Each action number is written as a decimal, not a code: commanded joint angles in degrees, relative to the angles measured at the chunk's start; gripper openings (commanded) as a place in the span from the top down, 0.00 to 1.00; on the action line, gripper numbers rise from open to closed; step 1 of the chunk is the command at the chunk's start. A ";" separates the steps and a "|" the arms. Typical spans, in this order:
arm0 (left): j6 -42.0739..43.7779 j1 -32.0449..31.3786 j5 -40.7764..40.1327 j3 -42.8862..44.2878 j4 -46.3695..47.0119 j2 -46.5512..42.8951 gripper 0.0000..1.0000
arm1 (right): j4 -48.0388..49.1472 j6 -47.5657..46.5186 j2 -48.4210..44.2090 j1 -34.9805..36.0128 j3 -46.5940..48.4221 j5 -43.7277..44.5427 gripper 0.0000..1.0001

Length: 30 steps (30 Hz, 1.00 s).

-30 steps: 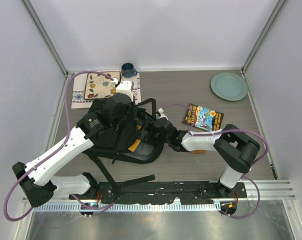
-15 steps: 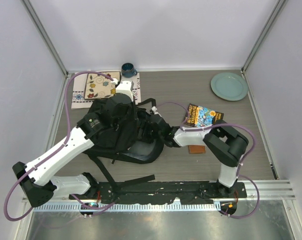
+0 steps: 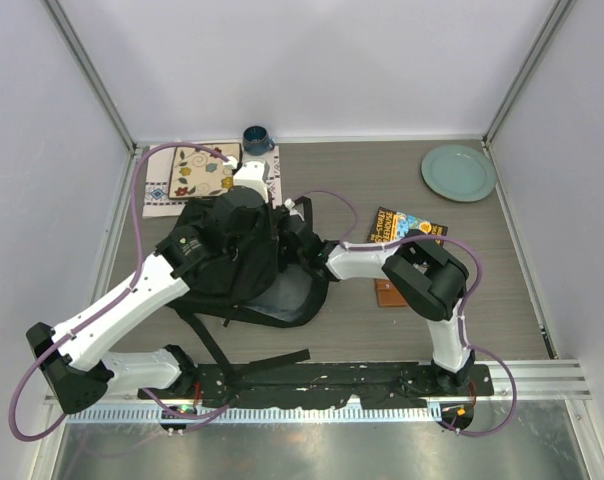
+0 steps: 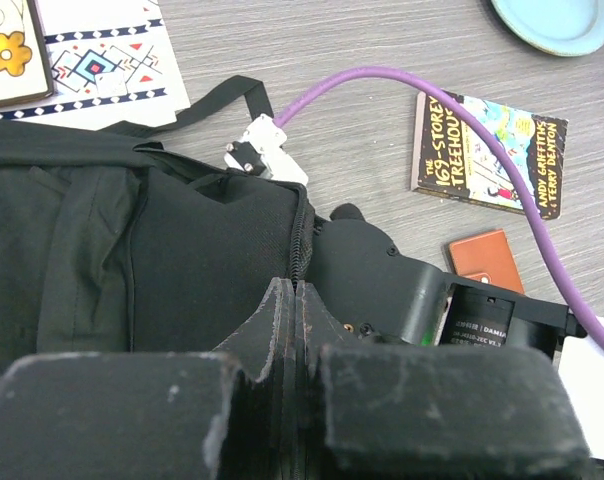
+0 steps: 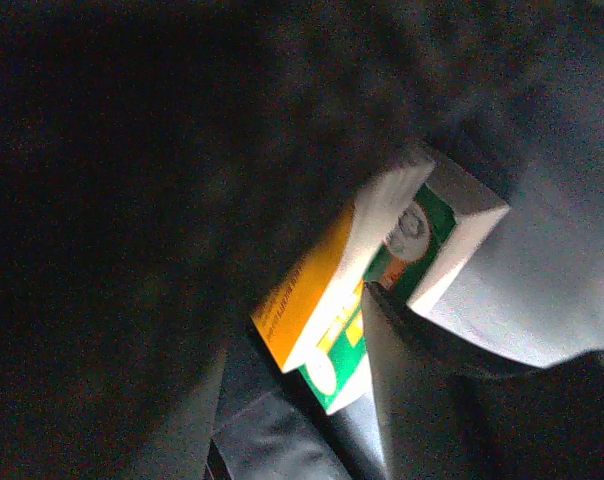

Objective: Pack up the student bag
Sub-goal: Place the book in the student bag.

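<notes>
Right arm now reaches further left than a second ago, its elbow drawn in towards the middle of the worktop and its right end effector sunk into the mouth of the student bag; a small brown case that lay under the forearm is now uncovered. Items, left to right. One cloth mat, flat, white with a printed geometric border, at the far left corner. One square tile, cream with flower and swirl motifs, lying on the mat. One mug, dark blue, round, against the back wall. One student bag, soft black fabric, rounded, with webbing straps trailing towards the near edge, lying left of centre. One left end effector, its worn black fingers pressed together on the bag's fabric at the zip line. Two cartons, one orange and white, the other green and white, glossy card, inside the bag's dark interior beside a right finger; whether the right end effector is spread or pinching one cannot be told. One paperback, colourful illustrated cover, right of the bag. One brown case, rectangular with rounded corners, just nearer than the paperback. One plate, pale green, round, at the far right. Two purple cables, one along each arm. Worktop: grey wood-grain laminate. Enclosure: plain white walls with metal corner posts.
</notes>
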 commanded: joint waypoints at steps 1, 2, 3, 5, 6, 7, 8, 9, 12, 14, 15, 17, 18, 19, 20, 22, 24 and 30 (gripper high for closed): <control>-0.72 -0.07 0.48 0.26 5.61 -0.53 1.00 | 2.06 -2.91 -6.17 0.27 -5.70 3.41 0.36; -0.72 -0.15 0.40 0.26 5.61 -0.62 1.00 | 1.97 -3.70 -7.50 0.27 -7.02 4.91 0.34; -0.72 -0.07 0.40 0.17 5.79 -0.71 1.00 | 1.97 -3.88 -8.56 0.35 -9.12 5.44 0.33; -0.63 -0.07 0.40 0.17 5.70 -0.79 1.00 | 1.97 -4.24 -10.58 0.27 -10.89 5.89 0.32; -0.63 -0.07 0.40 0.17 5.70 -0.71 1.00 | 2.23 -3.89 -10.94 0.27 -12.21 5.98 0.32; -0.63 -0.07 0.48 0.17 5.70 -0.71 1.00 | 2.41 -3.71 -11.20 0.35 -12.83 5.98 0.31; -0.63 -0.07 0.48 0.17 5.79 -0.71 1.00 | 2.76 -3.45 -10.94 0.35 -13.18 5.71 0.31; -0.63 -0.07 0.83 0.17 5.79 -0.62 1.00 | 3.98 -2.75 -10.50 0.35 -13.80 5.02 0.31; -0.72 -0.15 0.92 0.09 5.96 -0.79 1.00 | 8.02 -1.43 -8.05 0.44 -13.45 2.73 0.31; -0.80 -0.07 1.10 -0.09 6.31 -0.71 1.00 | 10.05 -1.07 -6.38 0.53 -11.09 1.76 0.31; -0.89 -0.07 1.27 -0.18 6.40 -0.71 1.00 | 11.01 -0.72 -4.89 0.62 -9.86 1.50 0.31; -1.24 -0.07 2.15 -0.35 7.01 -0.36 1.00 | 11.64 -0.81 -3.04 0.79 -5.22 0.44 0.32; -1.42 -0.07 2.59 -0.35 7.28 -0.18 1.00 | 11.73 -0.98 -1.20 1.05 -3.71 0.61 0.32; -1.51 -0.07 3.03 -0.44 7.37 -0.09 1.00 | 11.73 -0.46 -0.05 1.23 -2.30 0.79 0.32; -1.68 -0.07 3.73 -0.44 7.81 0.26 1.00 | 11.64 0.33 1.09 1.23 0.32 0.01 0.32; -1.86 -0.15 4.35 -0.36 7.99 0.43 1.00 | 12.43 0.95 3.38 1.32 2.01 -1.31 0.33; -1.86 -0.15 4.70 -0.35 8.07 0.43 1.00 | 16.62 1.48 2.95 1.32 0.18 -0.88 0.34; -2.21 -0.15 4.53 -1.41 8.60 0.17 1.00 | 17.18 -0.54 -4.07 0.88 -9.31 3.25 0.34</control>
